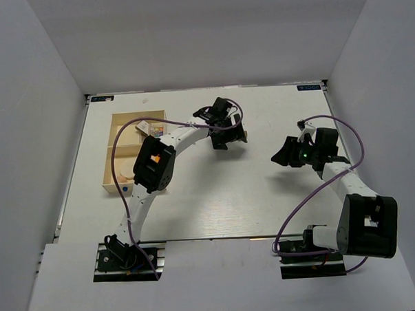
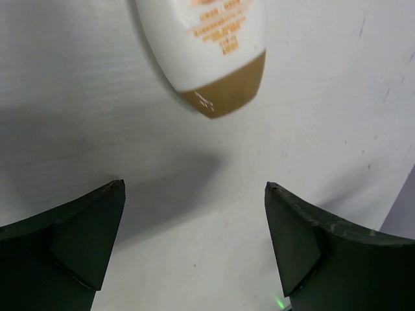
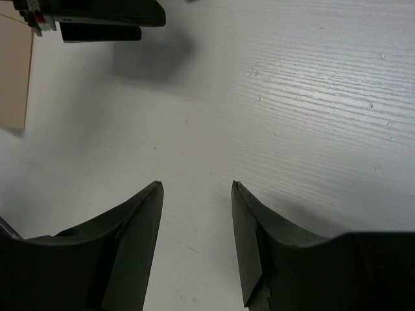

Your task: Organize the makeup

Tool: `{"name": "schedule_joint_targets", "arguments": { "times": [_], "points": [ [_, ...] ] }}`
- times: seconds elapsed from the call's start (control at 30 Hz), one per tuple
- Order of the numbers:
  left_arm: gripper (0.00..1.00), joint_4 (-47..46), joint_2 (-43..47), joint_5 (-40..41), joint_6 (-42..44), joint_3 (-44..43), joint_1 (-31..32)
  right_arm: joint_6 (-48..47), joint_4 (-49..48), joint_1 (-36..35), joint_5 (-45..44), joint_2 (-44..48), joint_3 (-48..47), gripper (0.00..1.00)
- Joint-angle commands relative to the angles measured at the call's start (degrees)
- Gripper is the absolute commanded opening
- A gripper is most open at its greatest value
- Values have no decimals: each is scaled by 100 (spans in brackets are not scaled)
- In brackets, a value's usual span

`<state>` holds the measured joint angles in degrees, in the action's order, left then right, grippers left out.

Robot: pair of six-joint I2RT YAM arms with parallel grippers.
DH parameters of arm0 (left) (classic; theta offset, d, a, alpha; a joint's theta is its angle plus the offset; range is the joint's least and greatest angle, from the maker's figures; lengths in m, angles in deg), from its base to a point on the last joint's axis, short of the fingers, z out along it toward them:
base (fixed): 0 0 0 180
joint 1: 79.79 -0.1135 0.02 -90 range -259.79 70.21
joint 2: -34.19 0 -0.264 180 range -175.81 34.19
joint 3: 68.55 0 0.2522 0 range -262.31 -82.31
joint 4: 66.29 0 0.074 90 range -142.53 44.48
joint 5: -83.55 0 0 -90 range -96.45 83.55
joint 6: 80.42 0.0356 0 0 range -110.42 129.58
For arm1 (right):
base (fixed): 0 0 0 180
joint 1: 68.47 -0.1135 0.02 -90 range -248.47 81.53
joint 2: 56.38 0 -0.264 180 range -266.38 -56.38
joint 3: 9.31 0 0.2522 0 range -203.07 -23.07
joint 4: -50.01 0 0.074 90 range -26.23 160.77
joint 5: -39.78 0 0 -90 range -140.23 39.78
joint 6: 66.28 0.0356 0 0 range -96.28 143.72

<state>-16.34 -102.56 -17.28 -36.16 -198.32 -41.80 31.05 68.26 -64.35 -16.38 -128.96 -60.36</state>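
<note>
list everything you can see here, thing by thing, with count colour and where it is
tube: one, white with an orange-brown end, lying on the table just ahead of the left pincer
patterned item: one, multicolour, far end of the tray
round item: one, cream, near part of the tray, partly hidden
tray: one, light wood, left side of the table
table: one, white
cables: two, purple, one along each arm
left arm: white and black, reaching over the tray
right arm: white and black, right side
left pincer: black, open, empty
right pincer: black, open, empty
</note>
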Motion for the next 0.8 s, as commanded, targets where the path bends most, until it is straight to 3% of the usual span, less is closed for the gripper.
{"name": "schedule_joint_targets", "arguments": {
  "times": [0.0,0.27,0.33,0.4,0.5,0.67,0.77],
  "points": [
    [98,-147,52,546,-120,-326,-3,23,-168,19,61,-20,-85,53],
    [98,-410,156,793,-243,-231,-3,-381,-299,-60,122,-467,-514,53],
    [98,-437,534,872,-147,-46,-3,-617,-247,-113,140,-853,-909,57],
    [98,-419,902,986,-67,375,-3,-707,-89,-183,105,-1371,-1287,69],
    [98,-454,1895,1503,108,1268,-3,-997,113,-368,-192,-2022,-2078,89],
    [98,-499,3898,2145,223,2624,-3,-918,402,-929,-825,-3119,-3387,89],
    [98,-349,4822,2357,205,2995,-3,-787,438,-1350,-1351,-3621,-4010,89]
  ]
}}
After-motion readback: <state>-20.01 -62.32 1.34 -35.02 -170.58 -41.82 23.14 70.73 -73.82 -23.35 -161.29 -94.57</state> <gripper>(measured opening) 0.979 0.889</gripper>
